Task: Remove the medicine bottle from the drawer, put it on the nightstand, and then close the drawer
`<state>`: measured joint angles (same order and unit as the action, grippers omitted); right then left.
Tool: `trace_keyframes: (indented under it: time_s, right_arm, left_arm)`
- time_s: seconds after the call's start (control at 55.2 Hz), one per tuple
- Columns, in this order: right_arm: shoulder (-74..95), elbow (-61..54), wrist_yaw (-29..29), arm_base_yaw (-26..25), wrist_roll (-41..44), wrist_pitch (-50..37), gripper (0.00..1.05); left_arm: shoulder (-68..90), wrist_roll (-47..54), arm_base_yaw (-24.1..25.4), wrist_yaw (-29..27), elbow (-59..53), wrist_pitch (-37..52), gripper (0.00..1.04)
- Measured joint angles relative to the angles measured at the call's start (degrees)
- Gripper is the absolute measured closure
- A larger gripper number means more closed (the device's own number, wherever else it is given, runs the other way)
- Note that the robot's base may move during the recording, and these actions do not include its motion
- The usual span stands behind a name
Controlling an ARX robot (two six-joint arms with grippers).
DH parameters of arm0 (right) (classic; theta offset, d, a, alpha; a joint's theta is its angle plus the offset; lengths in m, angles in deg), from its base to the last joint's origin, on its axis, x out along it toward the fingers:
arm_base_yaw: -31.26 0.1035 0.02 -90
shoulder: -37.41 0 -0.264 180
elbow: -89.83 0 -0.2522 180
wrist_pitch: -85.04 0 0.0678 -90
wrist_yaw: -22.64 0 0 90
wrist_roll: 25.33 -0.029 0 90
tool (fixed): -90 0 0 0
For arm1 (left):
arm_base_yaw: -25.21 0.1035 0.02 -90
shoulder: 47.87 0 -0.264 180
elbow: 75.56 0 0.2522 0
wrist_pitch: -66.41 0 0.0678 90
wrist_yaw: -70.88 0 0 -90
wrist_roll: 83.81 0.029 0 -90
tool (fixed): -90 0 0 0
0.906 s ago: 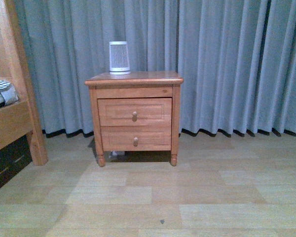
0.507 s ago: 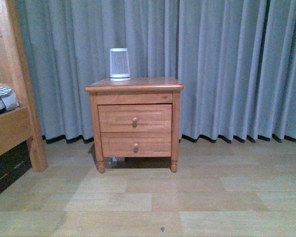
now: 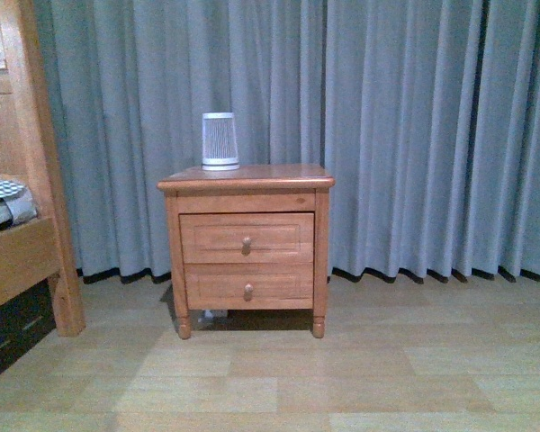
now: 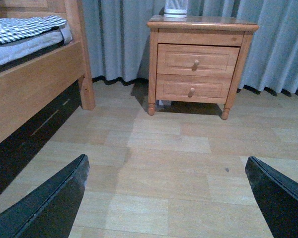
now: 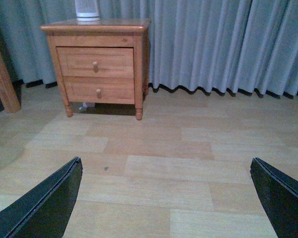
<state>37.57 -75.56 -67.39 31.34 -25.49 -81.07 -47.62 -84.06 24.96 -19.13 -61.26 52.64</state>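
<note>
The reddish-brown nightstand (image 3: 246,180) stands on the wooden floor against the grey curtain. Its upper drawer (image 3: 246,237) is shut, with a round knob (image 3: 247,241). The medicine bottle is hidden. The nightstand also shows in the left wrist view (image 4: 201,23) and the right wrist view (image 5: 97,26), well ahead of both arms. My left gripper (image 4: 167,188) is open and empty over bare floor. My right gripper (image 5: 166,191) is open and empty over bare floor. Neither arm shows in the front view.
A white ribbed cylinder (image 3: 220,141) stands on the nightstand's top at the back left. The lower drawer (image 3: 247,287) is shut. A wooden bed frame (image 3: 22,180) with bedding stands at the left. The grey curtain (image 3: 414,135) hangs behind.
The nightstand has slid lower in the front view, so the camera has tilted or risen. Both drawers stay shut.
</note>
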Motion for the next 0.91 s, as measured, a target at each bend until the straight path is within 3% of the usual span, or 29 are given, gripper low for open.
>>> trace_keyframes:
  time_s: [0.906]
  right_arm:
    - [0.0, 0.0, 0.0, 0.0, 0.0, 0.0, 0.0]
  left_arm:
    - [0.0, 0.0, 0.02, 0.0, 0.0, 0.0, 0.07]
